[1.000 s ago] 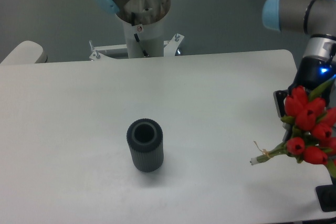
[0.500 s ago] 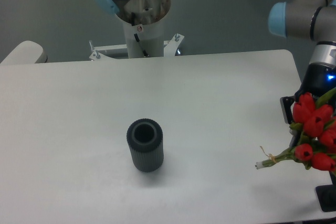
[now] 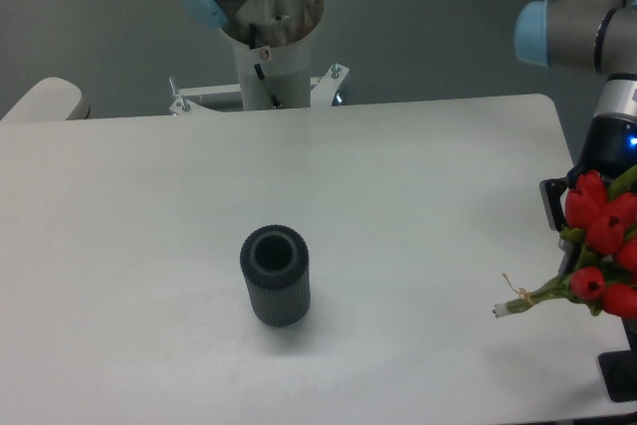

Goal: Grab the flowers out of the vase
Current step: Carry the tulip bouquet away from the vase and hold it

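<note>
Flowers (image 3: 600, 246) shifted further right, held in gripper (image 3: 597, 208); vase (image 3: 275, 275) well apart.

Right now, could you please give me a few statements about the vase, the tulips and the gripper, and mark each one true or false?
1. The vase stands upright on the table. True.
2. The tulips are inside the vase. False: the vase's opening is empty, and the bunch is at the right edge of the view, far from it.
3. The tulips' bound stem end points left, toward the vase. True.
4. The gripper hangs directly above the vase. False: it is at the right edge, by the tulips.
5. The vase is bright white. False: it is dark grey and ribbed.
</note>
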Motion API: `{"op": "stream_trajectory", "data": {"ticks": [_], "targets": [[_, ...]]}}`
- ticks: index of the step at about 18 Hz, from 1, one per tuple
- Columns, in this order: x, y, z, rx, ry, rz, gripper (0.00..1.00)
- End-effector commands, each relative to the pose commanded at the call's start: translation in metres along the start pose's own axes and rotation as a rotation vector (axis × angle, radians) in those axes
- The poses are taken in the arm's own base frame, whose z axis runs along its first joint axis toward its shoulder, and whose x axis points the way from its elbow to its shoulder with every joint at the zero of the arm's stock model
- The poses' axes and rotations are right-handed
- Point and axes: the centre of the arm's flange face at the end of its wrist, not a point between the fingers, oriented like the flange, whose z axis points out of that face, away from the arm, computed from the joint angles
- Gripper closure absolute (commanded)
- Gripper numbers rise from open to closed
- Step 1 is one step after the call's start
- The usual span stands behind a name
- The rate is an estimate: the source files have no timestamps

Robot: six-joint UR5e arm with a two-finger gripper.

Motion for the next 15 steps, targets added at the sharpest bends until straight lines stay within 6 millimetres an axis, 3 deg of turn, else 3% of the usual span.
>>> {"op": "stream_trajectory", "data": {"ticks": [15], "targets": [[-0.001,-0.0049,-0.0009,0.001,-0.004,0.013,0.76]]}}
